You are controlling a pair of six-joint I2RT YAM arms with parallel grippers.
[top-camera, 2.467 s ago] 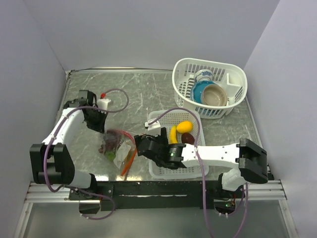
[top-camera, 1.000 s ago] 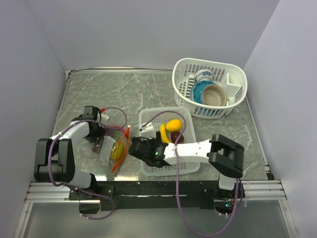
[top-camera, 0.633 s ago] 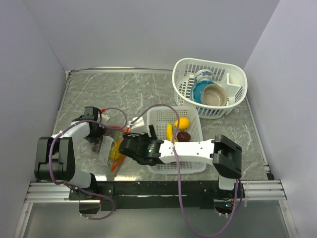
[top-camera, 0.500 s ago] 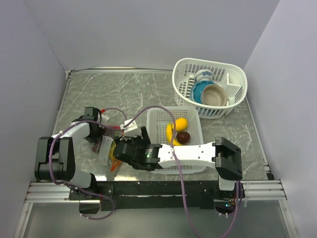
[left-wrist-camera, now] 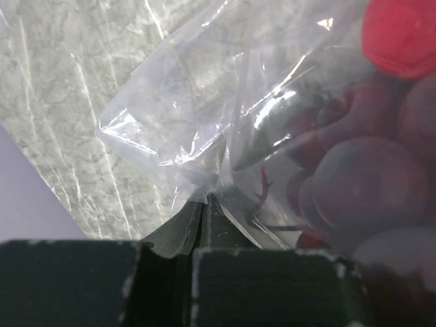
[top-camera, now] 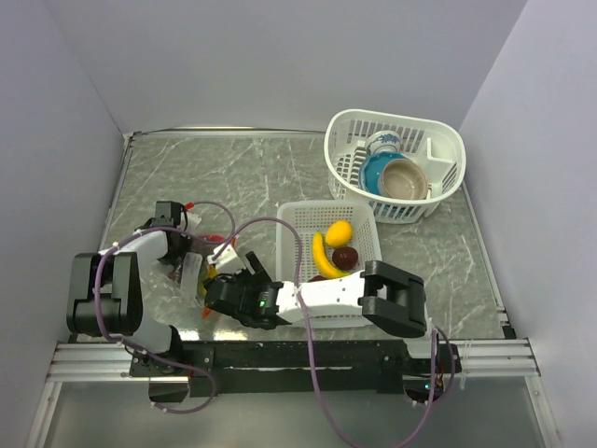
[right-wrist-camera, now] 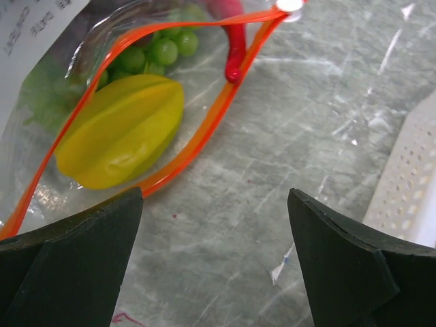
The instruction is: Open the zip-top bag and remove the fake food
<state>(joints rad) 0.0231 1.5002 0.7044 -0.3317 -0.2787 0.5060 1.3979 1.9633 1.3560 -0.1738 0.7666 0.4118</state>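
**Desk:** Where is the bag, and how does it look?

**Photographer:** The small clear, crinkly plastic zip-top bag (top-camera: 198,269) lies on the grey marbled surface (top-camera: 233,168) at front left. It sits between the two arms, just left of the small white slotted plastic basket (top-camera: 308,207). Its orange-red zipper strip (right-wrist-camera: 205,122) is parted into a long loop, with the mouth open toward the right tool (right-wrist-camera: 214,193). Through the film you can see a yellow ridged star-shaped fruit (right-wrist-camera: 119,133) close to the mouth. A cluster of small green grapes (right-wrist-camera: 163,44) sits behind it, and a slim red piece (right-wrist-camera: 231,41) reaches down to the zipper. The left wrist view shows dark purple-red grapes (left-wrist-camera: 354,177) pressed against the plastic. A white printed label (right-wrist-camera: 34,27) covers one corner.

**Desk:** And the tools?

**Photographer:** The left tool (left-wrist-camera: 203,204) has its fingers together, pinching a gathered fold of the bag's clear film beside the dark grapes. The right tool's fingers are spread wide with nothing between them, low over the surface just in front of the open mouth.

**Desk:** Any food outside the bag?

**Photographer:** At least four pieces lie in the basket: a yellow plastic banana (top-camera: 322,257), a yellow-orange round fruit (top-camera: 340,232), a dark red apple (top-camera: 346,257) and another dark red piece partly hidden by the right arm.
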